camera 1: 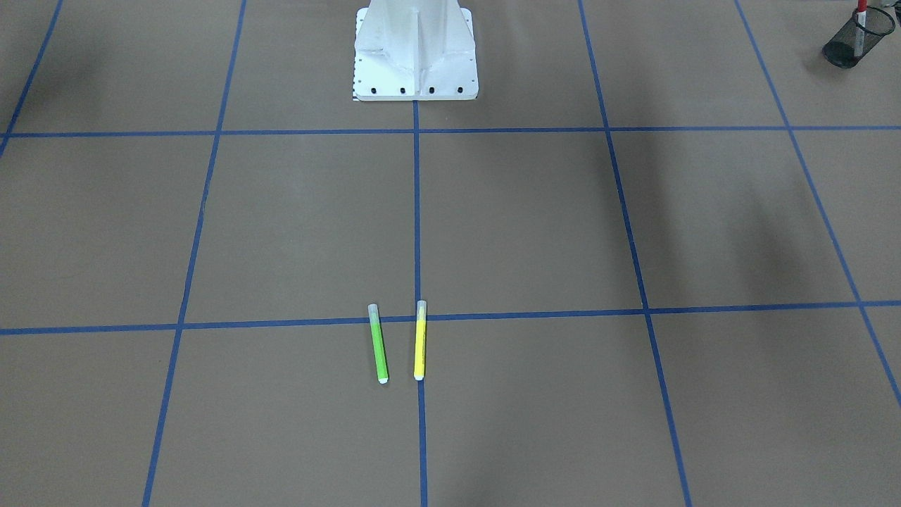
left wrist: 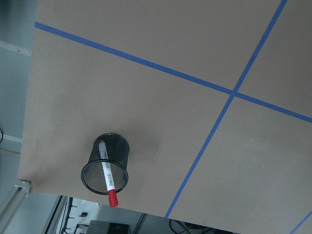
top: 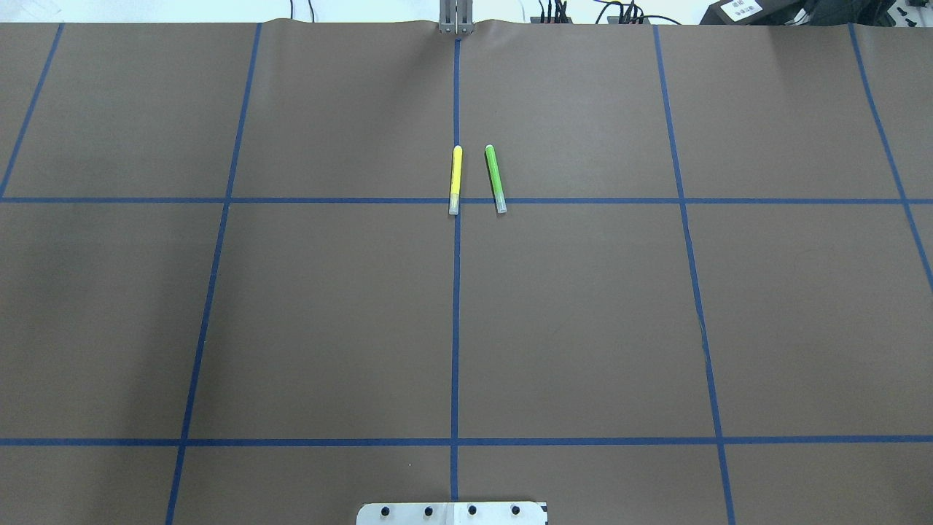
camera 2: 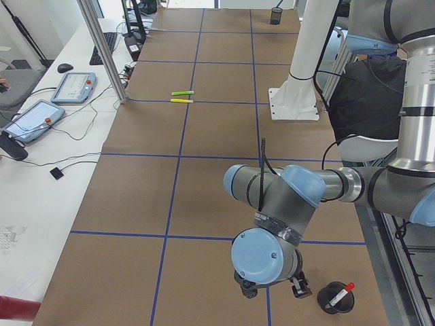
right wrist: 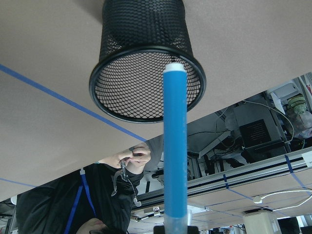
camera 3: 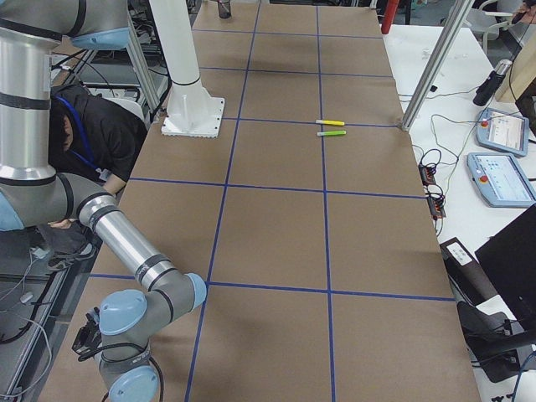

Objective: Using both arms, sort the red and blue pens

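Cup (left wrist: 117,146) holds red pen (left wrist: 106,171); green marker (camera 1: 379,345) lies beside yellow marker (camera 1: 419,341).

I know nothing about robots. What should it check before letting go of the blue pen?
1. Blue pen held by right gripper: ok.
2. Pen tip over the mesh cup opening: ok, judging by the wrist view.
3. That cup empty: ok.
4. Red pen leaning in the other cup: ok.
5. Left gripper open or shut: cannot tell.
6. Green marker and yellow marker lying mid-table: ok.
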